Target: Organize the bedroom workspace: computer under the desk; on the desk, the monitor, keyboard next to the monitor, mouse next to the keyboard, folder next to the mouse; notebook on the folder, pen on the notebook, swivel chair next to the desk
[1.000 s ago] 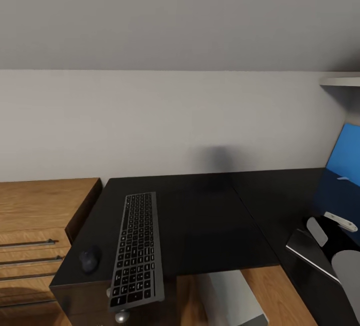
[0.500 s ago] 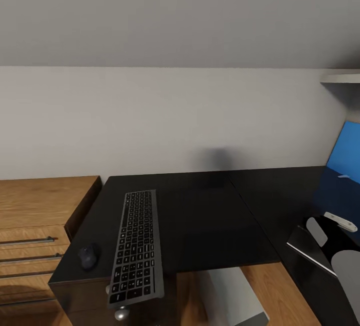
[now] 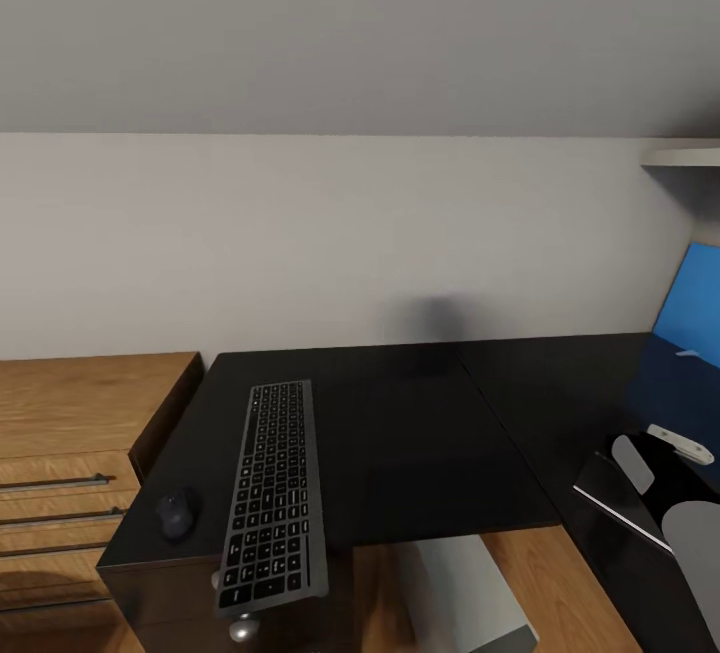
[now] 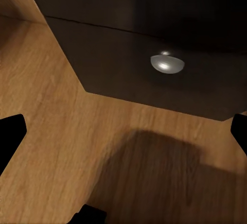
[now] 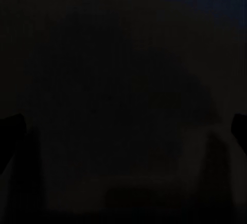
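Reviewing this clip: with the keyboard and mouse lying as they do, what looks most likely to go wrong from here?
1. The keyboard juts past the near edge of the desk; a nudge could tip it onto the floor.
2. The mouse sits close to the desk's left corner, so a sweep could knock it off.
3. The left hand, fingers wide apart, hangs low under the desk edge by a metal knob; raising it may strike the overhang.

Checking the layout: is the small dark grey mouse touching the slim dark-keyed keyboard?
Apart. In the head view, a strip of glossy black desk shows between the mouse and the keyboard.
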Robot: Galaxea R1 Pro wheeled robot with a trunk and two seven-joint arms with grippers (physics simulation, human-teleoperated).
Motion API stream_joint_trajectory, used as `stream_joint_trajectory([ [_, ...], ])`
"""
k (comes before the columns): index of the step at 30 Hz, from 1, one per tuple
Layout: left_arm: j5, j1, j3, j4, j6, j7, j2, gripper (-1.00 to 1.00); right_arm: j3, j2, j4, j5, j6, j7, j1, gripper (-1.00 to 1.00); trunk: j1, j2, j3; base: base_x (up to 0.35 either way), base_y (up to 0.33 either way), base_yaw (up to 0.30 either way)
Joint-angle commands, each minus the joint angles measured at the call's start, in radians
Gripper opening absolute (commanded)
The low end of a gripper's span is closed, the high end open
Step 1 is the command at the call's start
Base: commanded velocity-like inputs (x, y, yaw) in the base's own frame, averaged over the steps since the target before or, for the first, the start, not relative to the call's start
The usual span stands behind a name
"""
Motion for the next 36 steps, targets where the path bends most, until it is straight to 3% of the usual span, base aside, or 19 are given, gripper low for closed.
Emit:
stream_joint_trajectory([
  [1, 0.011, 0.000, -0.003, 0.000, -0.006, 0.004, 0.001, 1.00, 0.001, 0.000, -0.002, -0.008, 0.004, -0.006, 0.000, 1.00, 0.000, 0.000, -0.001, -0.038, 0.000, 0.000],
  [15, 0.010, 0.000, -0.003, 0.001, -0.005, 0.004, 0.001, 1.00, 0.003, 0.001, -0.001, -0.008, 0.005, -0.007, 0.000, 1.00, 0.000, 0.000, -0.001, -0.135, 0.007, 0.000],
  [36, 0.010, 0.000, -0.004, 0.001, -0.005, 0.003, -0.001, 1.00, 0.004, 0.003, -0.003, -0.006, 0.004, -0.007, 0.000, 1.00, 0.000, 0.000, -0.001, -0.179, 0.098, 0.000],
])
